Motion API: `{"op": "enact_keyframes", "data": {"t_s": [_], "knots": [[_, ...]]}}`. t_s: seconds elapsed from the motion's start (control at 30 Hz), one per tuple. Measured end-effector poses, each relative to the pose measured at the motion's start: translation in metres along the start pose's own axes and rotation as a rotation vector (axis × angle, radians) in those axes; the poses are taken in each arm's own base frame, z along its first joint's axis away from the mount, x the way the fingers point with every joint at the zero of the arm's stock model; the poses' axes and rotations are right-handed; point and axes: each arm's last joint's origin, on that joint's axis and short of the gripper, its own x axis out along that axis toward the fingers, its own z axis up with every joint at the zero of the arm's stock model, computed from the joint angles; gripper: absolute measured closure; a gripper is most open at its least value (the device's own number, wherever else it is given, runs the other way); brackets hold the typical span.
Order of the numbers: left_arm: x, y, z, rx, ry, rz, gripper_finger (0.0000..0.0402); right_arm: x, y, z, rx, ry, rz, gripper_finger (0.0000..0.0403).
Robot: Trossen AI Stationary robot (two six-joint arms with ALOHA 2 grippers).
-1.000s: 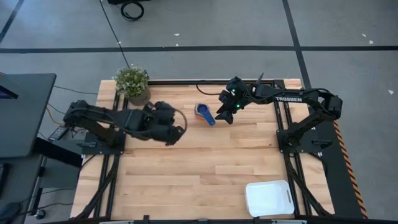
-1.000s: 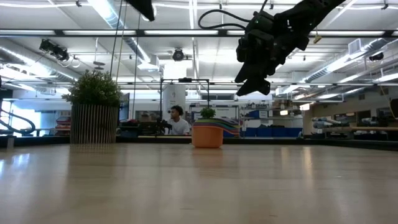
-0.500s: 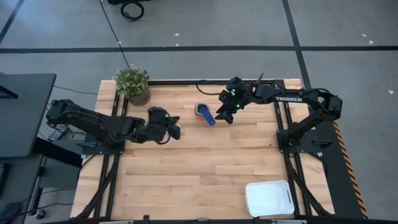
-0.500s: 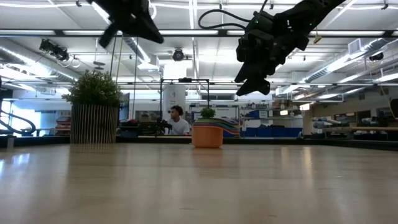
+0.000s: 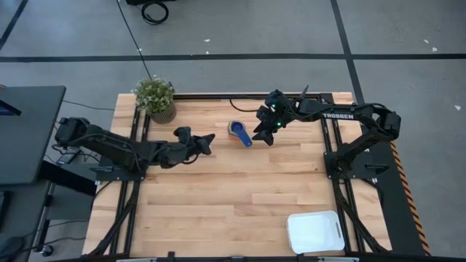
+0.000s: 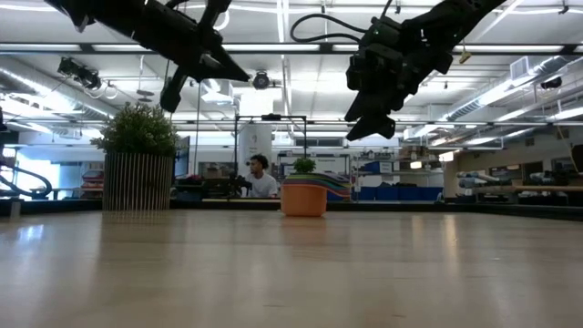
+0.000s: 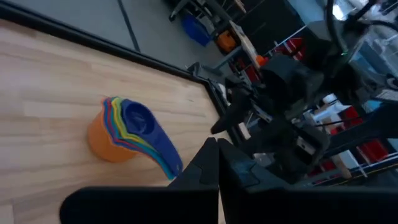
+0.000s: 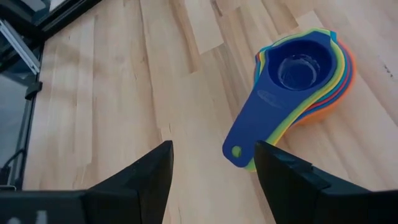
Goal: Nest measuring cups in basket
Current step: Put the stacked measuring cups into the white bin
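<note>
The measuring cups stand nested in one stack on the wooden table's far middle, orange outermost and dark blue innermost, resting on the orange base. Their handles fan out toward my right gripper. My right gripper hovers open just to the right of the stack and above it, touching nothing. My left gripper is shut and empty, held above the table to the stack's left with its fingers pointing at the stack. The white basket lies at the near right corner.
A potted green plant stands at the table's far left corner. Bare wood spreads across the middle and near left of the table. In the low view a person sits in the room far behind the table.
My left gripper has come down and tipped up to nearly level, rolling as it went; it now points toward the cups and has stayed shut. In the low view it has dropped into the picture from above. The cups have not moved.
</note>
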Motion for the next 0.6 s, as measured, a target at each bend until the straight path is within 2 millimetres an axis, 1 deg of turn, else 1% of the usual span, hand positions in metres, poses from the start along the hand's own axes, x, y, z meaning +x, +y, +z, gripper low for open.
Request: {"op": "enact_keyframes", "data": {"t_s": [0.13,0.27,0.37,0.6], "knots": [[0.003,0.002,-0.001,0.012,-0.005,0.011,0.0402,0.000,0.000,-0.001,0.000,0.009,-0.002,0.0177],[0.010,0.007,-0.005,0.033,-0.005,0.040,0.0402,0.000,0.000,-0.003,0.065,0.028,-0.005,0.0178],[0.015,0.012,-0.011,0.052,0.007,0.066,0.0402,0.000,-0.001,-0.004,0.066,0.041,-0.011,0.0178],[0.023,0.021,-0.022,0.022,0.044,0.098,0.0402,-0.002,-0.004,-0.004,0.103,0.035,-0.024,0.0178]]}}
